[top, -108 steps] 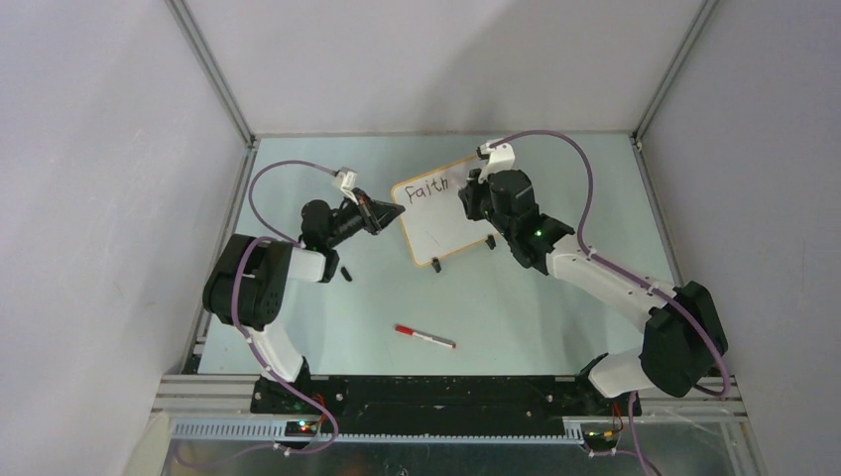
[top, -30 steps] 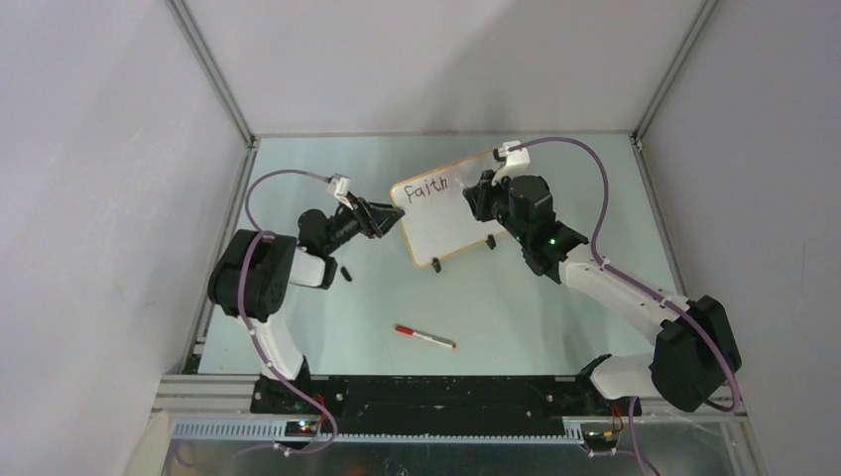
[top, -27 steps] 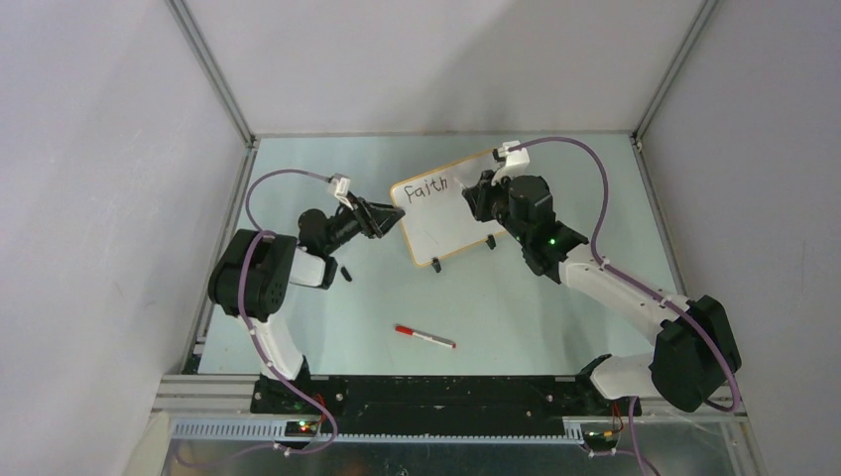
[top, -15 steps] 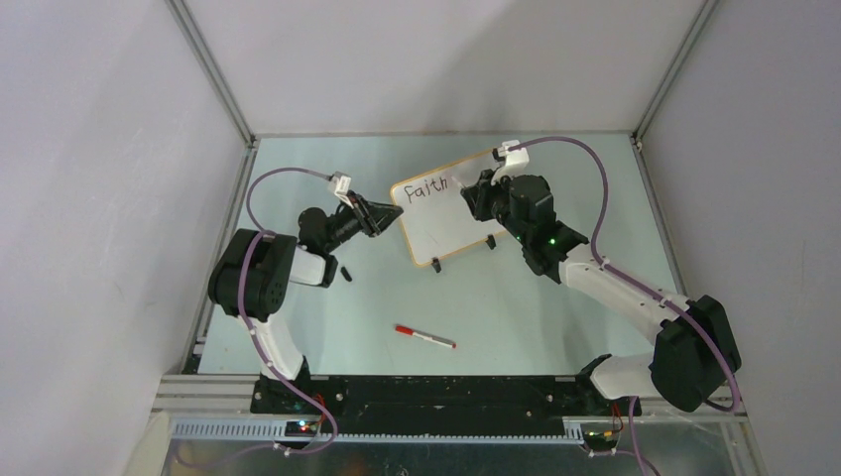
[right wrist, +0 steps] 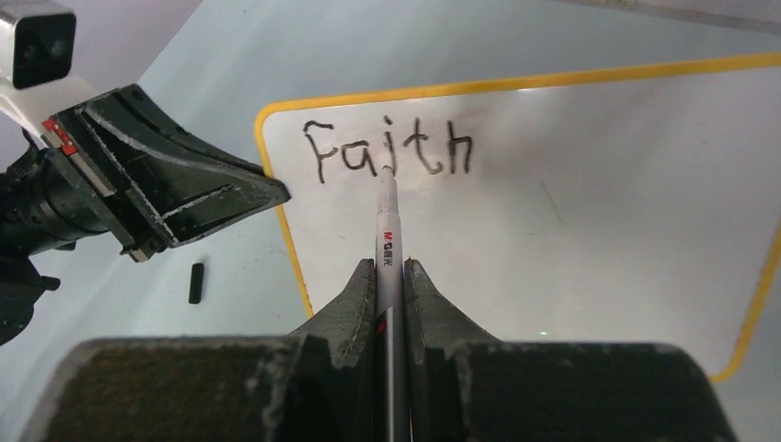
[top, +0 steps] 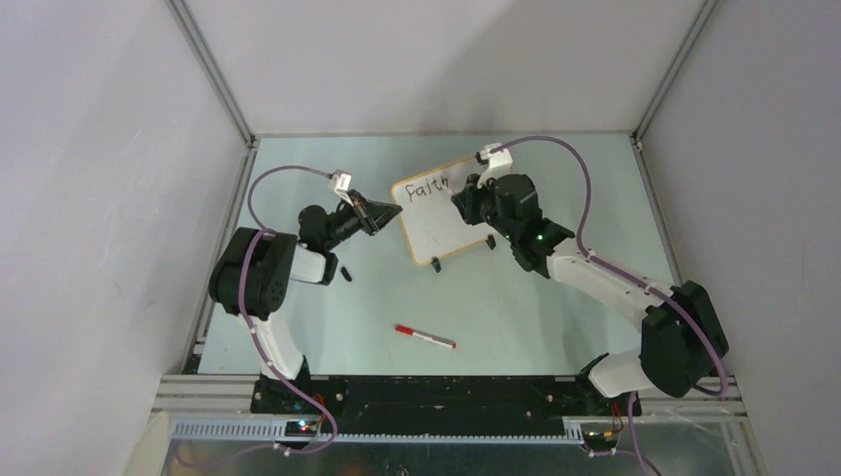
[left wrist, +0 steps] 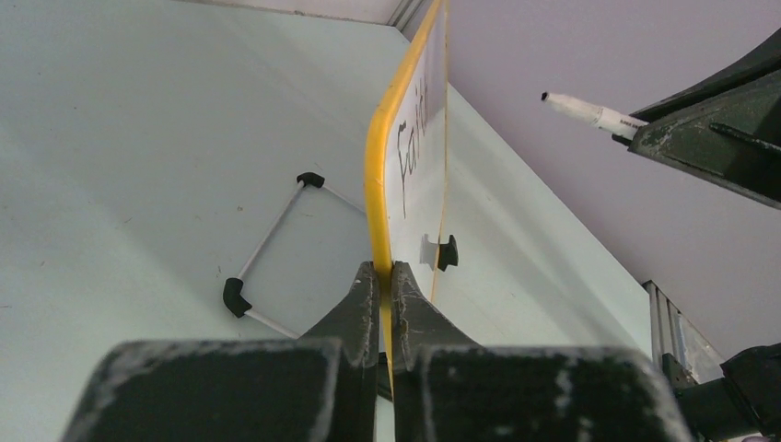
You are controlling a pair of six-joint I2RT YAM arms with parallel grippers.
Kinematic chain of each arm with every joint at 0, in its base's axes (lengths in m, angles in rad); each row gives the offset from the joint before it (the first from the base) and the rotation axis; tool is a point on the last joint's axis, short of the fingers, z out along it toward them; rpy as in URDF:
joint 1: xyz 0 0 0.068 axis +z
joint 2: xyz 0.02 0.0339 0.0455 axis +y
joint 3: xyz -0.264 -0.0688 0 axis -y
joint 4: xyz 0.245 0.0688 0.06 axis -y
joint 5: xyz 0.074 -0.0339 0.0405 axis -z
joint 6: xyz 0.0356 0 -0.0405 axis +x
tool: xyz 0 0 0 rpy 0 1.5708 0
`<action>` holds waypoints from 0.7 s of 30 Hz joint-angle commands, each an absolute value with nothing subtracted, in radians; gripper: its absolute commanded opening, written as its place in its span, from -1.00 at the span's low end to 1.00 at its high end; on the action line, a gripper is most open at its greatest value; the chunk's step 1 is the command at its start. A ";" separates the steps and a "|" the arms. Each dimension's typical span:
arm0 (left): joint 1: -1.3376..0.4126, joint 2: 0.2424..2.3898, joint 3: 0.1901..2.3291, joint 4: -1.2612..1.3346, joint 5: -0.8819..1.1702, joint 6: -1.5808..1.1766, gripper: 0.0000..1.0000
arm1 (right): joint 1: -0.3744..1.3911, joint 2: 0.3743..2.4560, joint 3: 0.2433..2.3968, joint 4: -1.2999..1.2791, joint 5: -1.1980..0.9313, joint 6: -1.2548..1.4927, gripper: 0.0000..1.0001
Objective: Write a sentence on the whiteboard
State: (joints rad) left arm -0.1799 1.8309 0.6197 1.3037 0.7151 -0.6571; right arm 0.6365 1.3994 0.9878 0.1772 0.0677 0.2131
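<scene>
The whiteboard (top: 446,226) stands upright on the table, its orange frame (left wrist: 376,166) pinched at the left edge by my shut left gripper (top: 394,214) (left wrist: 385,268). Only the word "faith" (right wrist: 387,152) of the sentence shows, in black at the board's top left (top: 428,186). My right gripper (top: 464,201) (right wrist: 390,265) is shut on a white marker (right wrist: 387,230). The marker's tip points at the bottom of the "i" and "t". In the left wrist view the marker (left wrist: 589,112) looks a short way off the board face.
A red-capped pen (top: 424,337) lies on the table nearer the arm bases. A small black cap (top: 346,273) (right wrist: 195,282) lies left of the board. The board's black clip feet (top: 436,264) (left wrist: 447,252) and a white wire stand (left wrist: 267,247) rest on the table.
My right gripper has moved left with the marker, from right of "faith" to in front of its middle letters. The left gripper still holds the frame; no new letters.
</scene>
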 commanded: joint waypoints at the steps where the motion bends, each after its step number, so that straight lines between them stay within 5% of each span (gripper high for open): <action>1: -0.172 1.837 0.634 1.325 0.749 -0.634 -1.00 | 0.677 1.448 1.081 0.149 0.076 0.172 -1.00; 21: -0.137 1.853 0.613 1.400 0.802 -0.709 -1.00 | 0.653 1.443 1.085 0.051 0.137 0.199 -1.00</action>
State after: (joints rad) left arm -0.1539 1.8317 0.6140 1.3136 0.7456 -0.6842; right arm 0.6773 1.4643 1.0420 0.0612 0.1268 0.1902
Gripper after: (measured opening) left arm 0.017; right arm 0.145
